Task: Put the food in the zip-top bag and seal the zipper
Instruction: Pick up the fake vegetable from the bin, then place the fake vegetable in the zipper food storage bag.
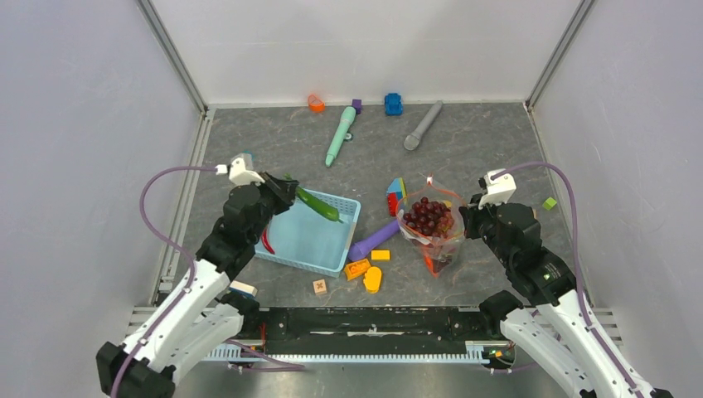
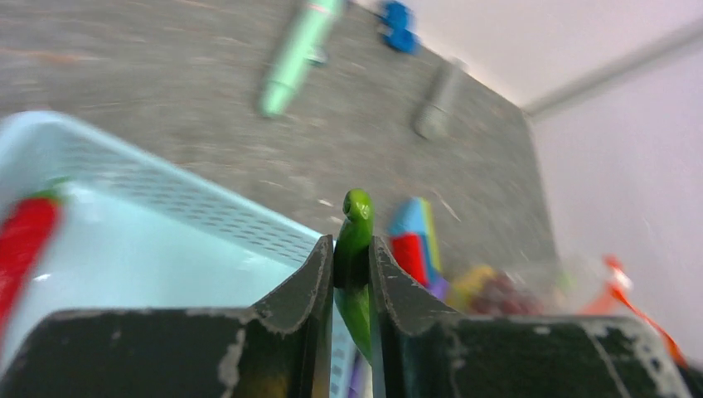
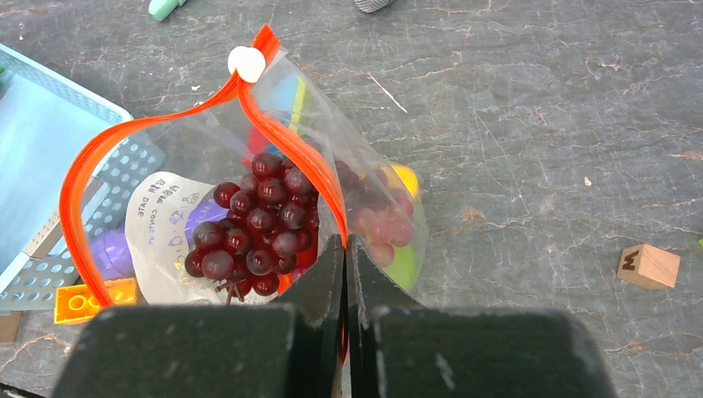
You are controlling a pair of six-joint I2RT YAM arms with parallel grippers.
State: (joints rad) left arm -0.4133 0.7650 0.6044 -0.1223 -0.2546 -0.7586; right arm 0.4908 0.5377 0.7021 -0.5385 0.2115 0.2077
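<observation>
My left gripper [image 1: 290, 192] is shut on the green vegetable [image 1: 318, 205] and holds it above the light-blue basket [image 1: 307, 249]. In the left wrist view the vegetable [image 2: 356, 224] sticks out between the shut fingers of that gripper [image 2: 352, 249]. A red chilli [image 1: 267, 240] lies at the basket's left edge [image 2: 25, 240]. My right gripper [image 1: 466, 217] is shut on the orange-red zipper [image 3: 290, 149] and holds the zip-top bag [image 1: 431, 228] with its mouth open. The white slider [image 3: 246, 63] sits at the far end. Grapes [image 3: 257, 224], a green piece [image 3: 406, 265] and a yellow piece [image 3: 404, 177] are in the bag.
A purple cylinder [image 1: 373, 240] lies between the basket and the bag. Coloured blocks [image 1: 396, 196] are behind it, and orange and yellow pieces [image 1: 365, 272] in front. A teal pen [image 1: 340, 135], a grey microphone [image 1: 423, 126] and small toys lie at the back. A wooden cube [image 3: 648, 266] lies right of the bag.
</observation>
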